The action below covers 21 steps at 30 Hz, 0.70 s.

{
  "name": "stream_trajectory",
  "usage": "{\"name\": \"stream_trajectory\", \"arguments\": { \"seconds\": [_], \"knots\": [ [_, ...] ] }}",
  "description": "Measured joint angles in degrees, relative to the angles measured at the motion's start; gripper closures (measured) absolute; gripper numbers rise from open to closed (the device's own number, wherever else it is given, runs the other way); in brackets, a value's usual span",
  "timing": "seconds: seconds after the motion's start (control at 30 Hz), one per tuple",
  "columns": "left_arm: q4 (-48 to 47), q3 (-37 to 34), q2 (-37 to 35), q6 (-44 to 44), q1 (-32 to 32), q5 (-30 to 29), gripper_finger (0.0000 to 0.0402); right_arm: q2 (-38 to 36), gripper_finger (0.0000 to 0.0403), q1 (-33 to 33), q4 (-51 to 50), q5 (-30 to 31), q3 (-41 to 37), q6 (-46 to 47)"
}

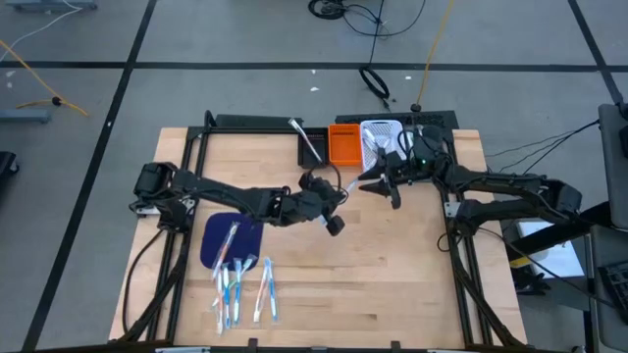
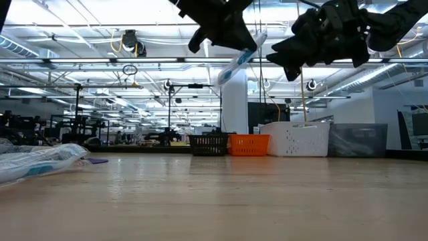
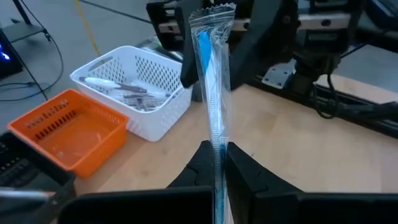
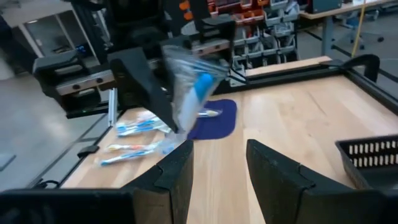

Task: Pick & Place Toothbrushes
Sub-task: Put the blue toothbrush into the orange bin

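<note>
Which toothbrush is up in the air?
The wrapped blue toothbrush pinched in the left gripper. The other toothbrushes lie on the table by the blue mat.

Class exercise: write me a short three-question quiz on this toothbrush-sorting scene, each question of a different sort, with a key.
1. True or false: the left gripper is shut on a wrapped toothbrush.
2. Multiple choice: which bin already has toothbrushes in it? A) orange bin B) white bin C) black bin
3. Fill in: the loose toothbrushes on the table lie on and beside the dark blue ____.

Key
1. True. It holds the toothbrush in the air, facing the right gripper, whose fingers stand open.
2. B. The left wrist view shows several inside the white bin; the orange bin looks empty.
3. mat
</note>
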Motion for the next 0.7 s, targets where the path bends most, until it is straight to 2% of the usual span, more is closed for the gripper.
{"name": "stream_trajectory", "arguments": {
  "seconds": [0.3, 0.5, 0.7],
  "knots": [
    [4.72, 0.00, 0.00, 2.19, 0.61, 1.27, 0.0394, 0.00, 0.0264, 3.02, 4.14, 0.54, 0.00, -0.02],
    [7.15, 0.00, 0.00, 3.14, 0.86, 3.08, 0.0393, 0.00, 0.0264, 5.04, 7.92, 6.61, 0.00, 0.43],
    [7.26, 0.00, 0.00, 3.74, 1.10, 2.98, 0.0395, 0.04, 0.0264, 7.73, 11.23, 7.76, 0.00, 0.26]
  ]
}}
